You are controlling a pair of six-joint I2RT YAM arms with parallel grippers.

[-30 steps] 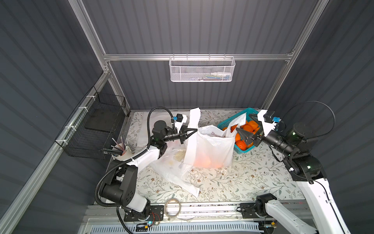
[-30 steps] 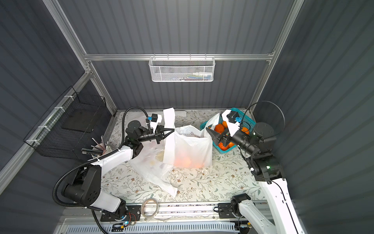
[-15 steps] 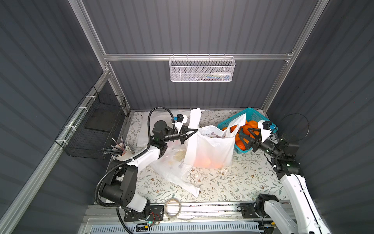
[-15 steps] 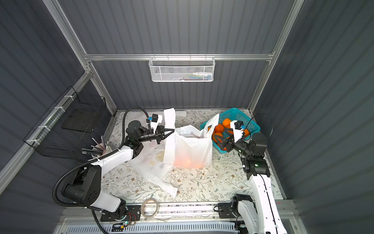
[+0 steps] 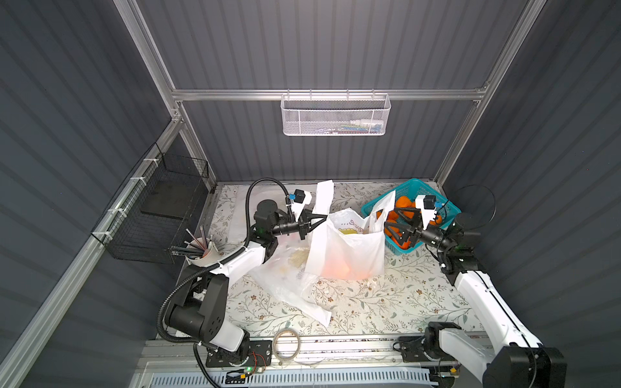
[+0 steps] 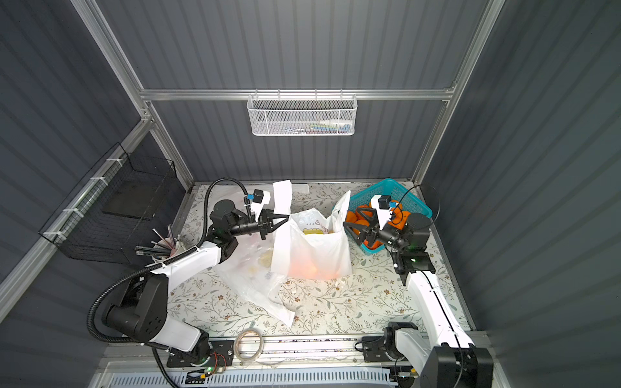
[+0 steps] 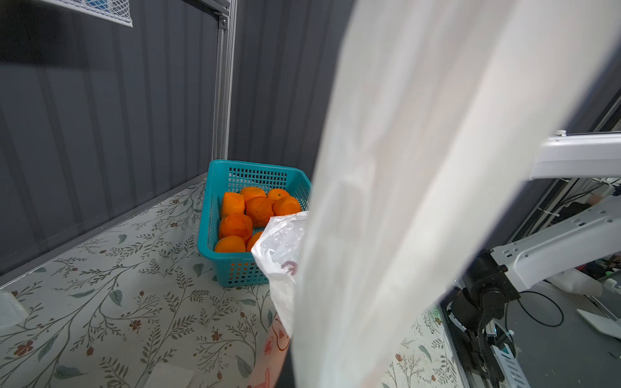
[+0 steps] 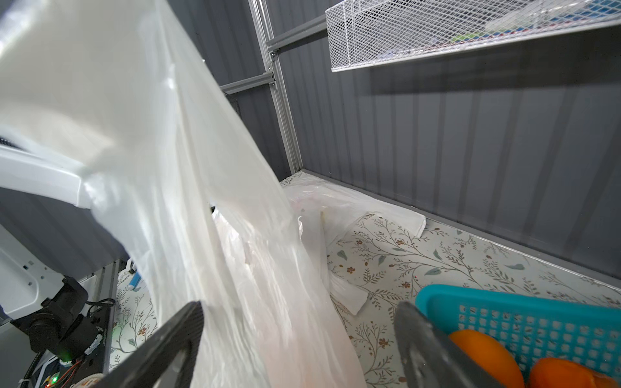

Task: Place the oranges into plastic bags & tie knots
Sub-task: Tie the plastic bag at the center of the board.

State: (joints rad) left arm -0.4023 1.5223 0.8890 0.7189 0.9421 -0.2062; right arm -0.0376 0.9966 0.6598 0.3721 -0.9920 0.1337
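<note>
Some small round bright-orange mandarins [image 5: 337,267] show as an orange glow through the bottom of the translucent white plastic carrier bag [image 5: 349,245], which stands open in the middle of the floral tabletop [image 5: 403,292]. More mandarins [image 7: 258,210], at least seven in the left wrist view, sit in the teal plastic lattice basket [image 7: 255,167] just beside the bag, so filling looks only partly done.

The left gripper [image 5: 322,219] is clamped on one handle strip, holding that side of the bag up. The right gripper [image 5: 394,223] hangs between the basket and the bag's other handle strip, its jaws spread wide and gripping nothing.

No knot is tied. A second printed plastic bag [image 5: 289,278] lies crumpled beside the standing one and appears empty.
</note>
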